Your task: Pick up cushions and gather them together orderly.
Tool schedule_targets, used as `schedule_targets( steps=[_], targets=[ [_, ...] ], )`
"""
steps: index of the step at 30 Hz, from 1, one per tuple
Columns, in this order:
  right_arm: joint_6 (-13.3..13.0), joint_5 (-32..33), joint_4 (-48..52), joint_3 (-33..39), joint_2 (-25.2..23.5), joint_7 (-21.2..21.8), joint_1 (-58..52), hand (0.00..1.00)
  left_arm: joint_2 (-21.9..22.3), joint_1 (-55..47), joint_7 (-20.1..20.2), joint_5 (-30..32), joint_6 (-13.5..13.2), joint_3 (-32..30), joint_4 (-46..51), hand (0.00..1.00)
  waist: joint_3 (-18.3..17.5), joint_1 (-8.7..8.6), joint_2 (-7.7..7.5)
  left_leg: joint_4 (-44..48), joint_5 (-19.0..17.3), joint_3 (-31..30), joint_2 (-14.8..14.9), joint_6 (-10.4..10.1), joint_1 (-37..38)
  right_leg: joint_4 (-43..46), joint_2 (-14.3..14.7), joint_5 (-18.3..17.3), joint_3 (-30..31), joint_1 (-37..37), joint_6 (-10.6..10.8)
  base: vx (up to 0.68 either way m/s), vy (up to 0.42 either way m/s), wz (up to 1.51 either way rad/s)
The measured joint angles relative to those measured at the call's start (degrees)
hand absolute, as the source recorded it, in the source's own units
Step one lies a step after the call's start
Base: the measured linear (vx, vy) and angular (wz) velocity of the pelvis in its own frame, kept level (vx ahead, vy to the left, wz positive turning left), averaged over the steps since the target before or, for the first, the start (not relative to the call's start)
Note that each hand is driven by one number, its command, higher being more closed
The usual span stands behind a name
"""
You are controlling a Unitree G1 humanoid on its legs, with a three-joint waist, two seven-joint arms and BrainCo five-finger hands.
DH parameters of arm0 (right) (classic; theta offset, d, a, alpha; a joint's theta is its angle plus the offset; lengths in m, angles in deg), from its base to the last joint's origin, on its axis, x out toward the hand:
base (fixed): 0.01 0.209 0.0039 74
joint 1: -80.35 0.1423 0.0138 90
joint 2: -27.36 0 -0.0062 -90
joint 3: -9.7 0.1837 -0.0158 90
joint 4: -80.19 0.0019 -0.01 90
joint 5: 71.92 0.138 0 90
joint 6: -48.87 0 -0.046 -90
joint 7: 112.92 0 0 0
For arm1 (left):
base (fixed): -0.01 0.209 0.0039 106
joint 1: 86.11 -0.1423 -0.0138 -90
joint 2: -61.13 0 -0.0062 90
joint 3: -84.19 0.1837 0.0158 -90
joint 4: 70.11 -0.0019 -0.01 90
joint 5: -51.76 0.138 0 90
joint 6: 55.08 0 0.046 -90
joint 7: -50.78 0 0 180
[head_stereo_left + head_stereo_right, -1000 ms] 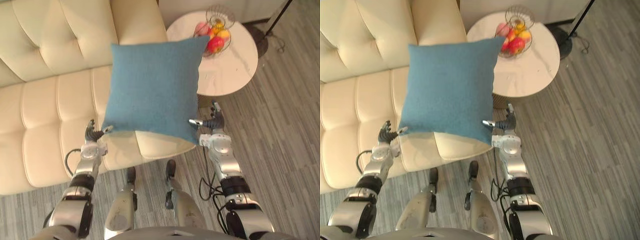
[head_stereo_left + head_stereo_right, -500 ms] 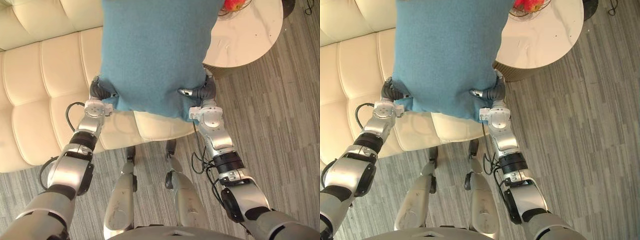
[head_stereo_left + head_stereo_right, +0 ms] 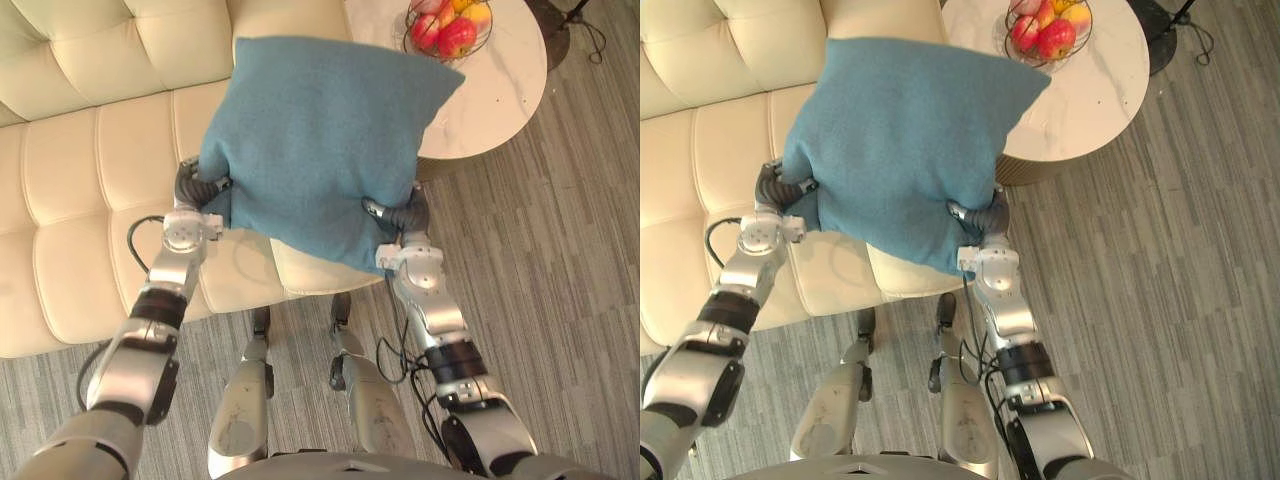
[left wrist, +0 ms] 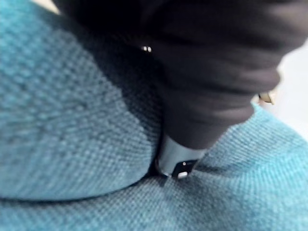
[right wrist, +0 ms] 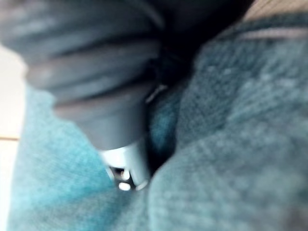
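I hold the blue cushion (image 3: 320, 140) up over the cream sofa (image 3: 80, 200), at the end of its seat beside the round worktop (image 3: 500, 90). My left hand (image 3: 192, 185) and right hand (image 3: 408, 215) pinch its lower edge, thumbs in front, fingers (image 4: 177, 156) dug into the cloth.

Silver-grey arms (image 3: 428, 305) with black joint bands, dark ribbed covers on left hand (image 3: 193, 186) and right hand (image 3: 407, 214).
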Motion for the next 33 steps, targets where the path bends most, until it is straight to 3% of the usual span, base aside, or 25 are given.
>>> schedule_targets(
  steps=[5, 8, 13, 17, 20, 24, 25, 29, 31, 32, 33],
  targets=[
    [-0.1, -0.7, 2.4, 0.1, -0.7, 2.2, -7.2, 1.0, 4.8, -13.7, -0.3, 0.1, -0.1, -1.3, 10.5, 1.0, -0.3, -0.66, 0.36, 0.0, -0.5, -0.2, -0.1, 0.0, 4.1, -1.9, 0.2, -0.4, -0.2, 5.3, 0.2, 0.07, 0.005, 0.04],
    [-0.2, -2.9, 3.3, 0.1, -1.3, 3.5, -11.8, 1.0, 7.0, -20.7, -0.3, 0.3, -0.1, -1.3, 13.7, 1.0, -3.2, -0.98, 0.71, 0.0, -0.7, -0.6, -0.1, 0.0, 5.5, -1.9, 0.3, -1.1, -0.7, 7.0, 0.3, 0.06, 0.006, 0.13],
    [-0.1, -5.4, 9.6, 1.1, -3.0, 6.6, -24.2, 1.0, 11.9, -36.1, 0.2, 1.6, -0.1, -1.2, 24.6, 1.0, -8.9, -1.26, 3.5, -1.8, -1.6, -2.5, 0.1, 0.1, 11.0, -1.9, 0.7, -3.5, -2.9, 13.0, 0.6, 0.03, 0.005, 0.19],
    [-0.1, -7.3, 12.0, 1.1, -3.9, 8.8, -27.9, 1.0, 13.4, -42.3, 0.6, 2.5, -0.1, -1.7, 29.0, 1.0, -12.6, -0.78, 5.2, -2.1, -1.8, -2.9, 0.4, 0.2, 13.0, -1.9, 0.8, -4.3, -3.3, 15.3, 0.6, 0.03, 0.007, 0.06],
    [-0.1, -7.3, 13.8, 1.1, -3.8, 9.2, -29.5, 1.0, 13.6, -44.8, 1.4, 2.6, -0.1, -1.7, 31.9, 1.0, -13.3, -0.65, 5.64, -1.8, -1.9, -4.4, 0.4, 0.1, 14.9, -1.9, 0.7, -5.1, -5.2, 18.1, 0.6, 0.02, 0.002, 0.29],
    [-0.3, -7.4, 18.8, 1.2, -3.8, 9.1, -31.4, 1.0, 15.1, -46.5, 1.7, 2.6, -0.2, -1.9, 34.9, 1.0, -13.8, -0.49, 5.75, 3.3, -3.8, -6.1, 0.3, 0.4, 11.9, 2.9, -0.7, -8.0, -10.9, 18.6, 0.7, -0.04, 0.009, 0.69],
    [-0.4, -7.4, 18.8, 1.2, -3.9, 9.1, -31.3, 1.0, 15.4, -47.1, 1.7, 2.5, -0.6, -2.0, 35.4, 1.0, -14.2, -0.36, 5.77, 5.7, -5.9, -2.1, 1.7, 0.9, 10.4, 4.1, -1.2, -8.8, -12.9, 18.7, 0.8, -0.08, 0.031, 0.76],
    [-0.5, -7.4, 18.2, 1.3, -3.3, 8.7, -30.2, 1.0, 16.2, -47.5, 1.7, 2.4, -0.7, -2.5, 35.2, 1.0, -15.5, -0.49, 6.15, 9.7, -7.8, 12.0, 5.7, 1.9, 6.3, 3.9, -4.4, -8.2, -18.4, 18.3, 1.7, -0.04, 0.119, 0.84],
    [-0.5, -7.4, 17.0, 1.7, -3.0, 8.6, -28.5, 1.0, 16.2, -47.4, 1.7, 2.3, -0.7, -2.7, 34.9, 1.0, -15.6, -0.76, 6.15, 15.5, -8.7, 18.5, 9.2, 4.0, 3.6, 4.6, -7.9, -7.2, -20.6, 17.1, 3.3, -0.05, 0.339, 0.7],
    [-0.4, -7.3, 15.3, 2.1, -2.2, 8.6, -28.0, 1.0, 16.3, -47.4, 1.7, 2.3, -0.7, -2.3, 34.5, 1.0, -16.0, -0.92, 6.82, 16.5, -9.3, 21.1, 12.8, 3.6, 4.1, 4.4, -9.0, -6.2, -21.5, 17.6, 5.1, -0.04, 0.312, 0.61],
    [-0.5, -7.3, 15.0, 2.4, -2.1, 8.6, -28.1, 1.0, 16.3, -47.3, 1.7, 2.3, -0.7, -2.1, 34.2, 1.0, -16.4, -1.41, 7.33, 17.0, -8.0, 23.4, 13.7, 1.5, 3.9, 4.2, -9.5, -5.9, -22.3, 18.0, 5.8, -0.01, 0.462, 0.82]
  ],
)
